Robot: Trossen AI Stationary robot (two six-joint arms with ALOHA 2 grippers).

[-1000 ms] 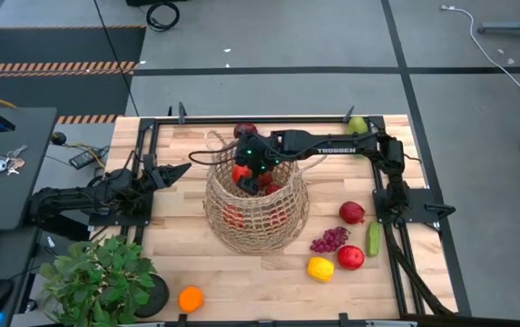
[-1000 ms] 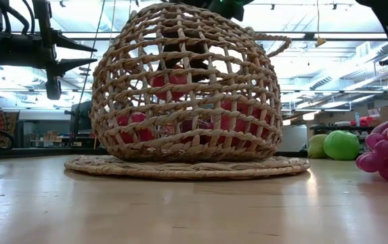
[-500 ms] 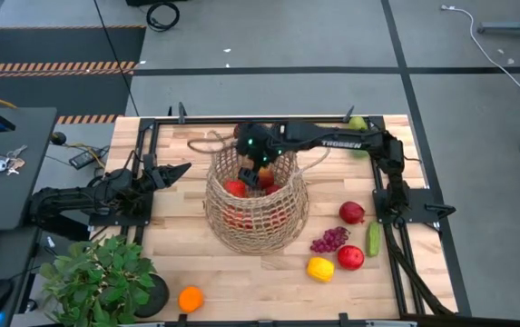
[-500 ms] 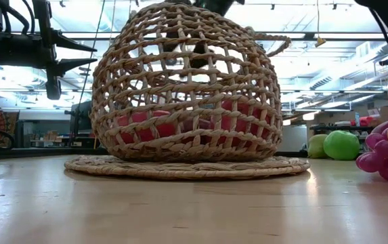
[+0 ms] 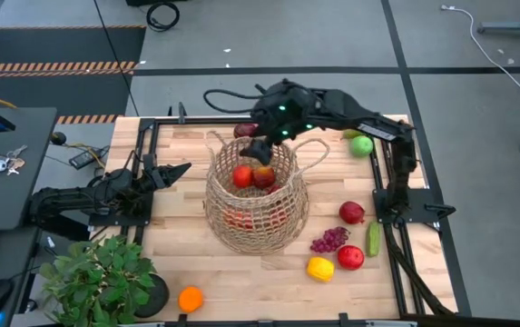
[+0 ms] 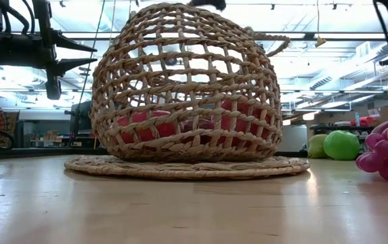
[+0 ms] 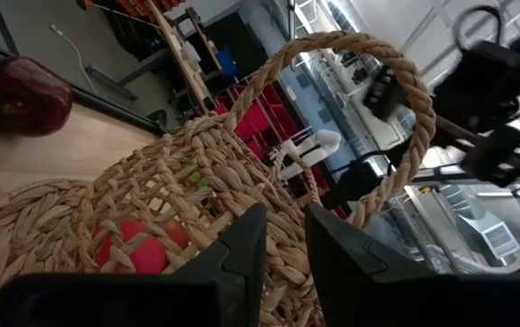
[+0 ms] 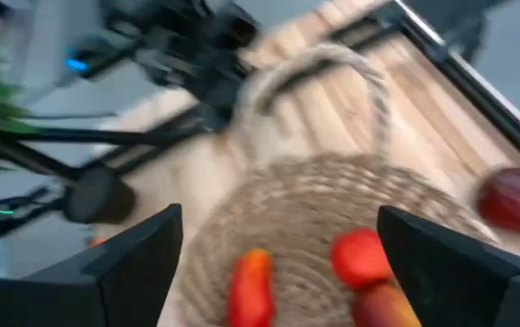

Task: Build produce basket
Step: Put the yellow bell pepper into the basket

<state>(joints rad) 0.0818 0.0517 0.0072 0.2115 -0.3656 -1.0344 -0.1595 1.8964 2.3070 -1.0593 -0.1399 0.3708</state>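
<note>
The tan wicker basket [image 5: 255,204] stands on its flat base mid-table and holds red produce [image 5: 242,175] lying on its bottom, also seen through the weave [image 6: 139,122]. My right gripper [image 5: 258,148] hangs open above the basket's far rim with nothing between its fingers [image 8: 282,268]; its wrist view looks down on the red fruits [image 8: 361,257]. My left gripper [image 5: 183,169] waits part open at the table's left side, pointing at the basket [image 7: 278,254]. More produce lies on the table right of the basket: grapes [image 5: 329,240], a yellow bell pepper, a cucumber [image 5: 372,239] and red apples [image 5: 351,213].
A dark red apple [image 5: 244,130] lies behind the basket, and a green apple [image 5: 361,143] sits at the far right. An orange [image 5: 190,298] rests near the front edge beside a potted plant [image 5: 101,277]. The basket's loop handle [image 7: 396,100] arches up near my left gripper.
My right gripper has risen out of the basket and drawn back toward the table's far edge, tipping less steeply downward. A red fruit that hung high inside the basket at its fingers now lies on the bottom among the others.
</note>
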